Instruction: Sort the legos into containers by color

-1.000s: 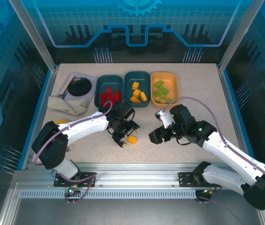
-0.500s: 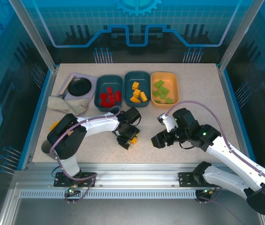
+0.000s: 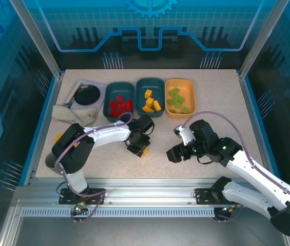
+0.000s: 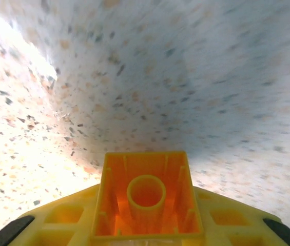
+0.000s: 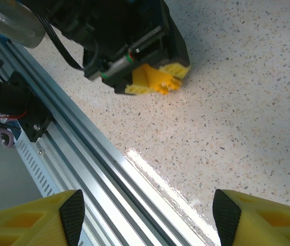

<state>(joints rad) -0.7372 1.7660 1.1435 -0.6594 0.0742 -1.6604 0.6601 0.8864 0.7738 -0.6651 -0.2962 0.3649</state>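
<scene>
Nearly sorted: as far as we can see, one brick is left.

Red, orange-yellow and green legos fill the left teal tub (image 3: 109, 92), middle teal tub (image 3: 152, 84) and orange tub (image 3: 186, 87). Our left pincer (image 3: 140, 150) clamps an orange-yellow brick (image 4: 145, 197) low over the tabletop (image 3: 211, 102), short of the middle teal tub. Our right pincer (image 3: 172, 154) gapes wide, empty.

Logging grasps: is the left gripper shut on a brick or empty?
Shut on an orange brick: in the left wrist view it sits between the left gripper's yellow fingers, hollow underside facing the camera.
</scene>
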